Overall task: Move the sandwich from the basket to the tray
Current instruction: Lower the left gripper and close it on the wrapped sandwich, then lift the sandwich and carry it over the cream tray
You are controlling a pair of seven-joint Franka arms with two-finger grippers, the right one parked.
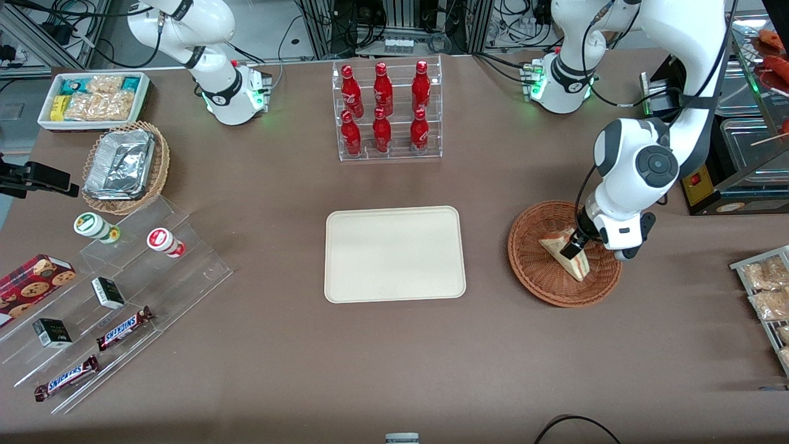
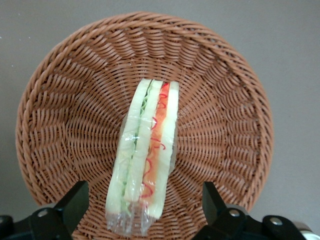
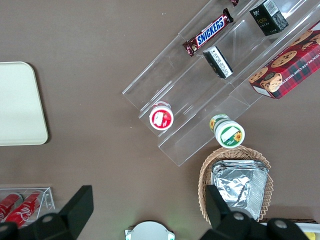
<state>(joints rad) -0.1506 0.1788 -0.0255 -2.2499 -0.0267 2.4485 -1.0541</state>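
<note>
The sandwich (image 1: pixel 575 264), a wrapped wedge of pale bread with red and green filling, stands on edge in the reddish-brown wicker basket (image 1: pixel 550 295) toward the working arm's end of the table. My gripper (image 1: pixel 578 245) hangs low over the basket and is open. In the left wrist view the sandwich (image 2: pixel 147 150) lies between the two black fingers (image 2: pixel 75 200), with a gap on each side, and the gripper (image 2: pixel 144 205) straddles its wrapped end above the basket (image 2: pixel 65 100). The cream tray (image 1: pixel 394 254) lies bare at mid-table, beside the basket.
A clear rack of red bottles (image 1: pixel 385 111) stands farther from the front camera than the tray. A wire rack of snack packets (image 1: pixel 767 290) sits at the working arm's table edge. A tan basket of foil trays (image 1: pixel 123 166) and stepped acrylic shelves (image 1: pixel 123 296) lie toward the parked arm's end.
</note>
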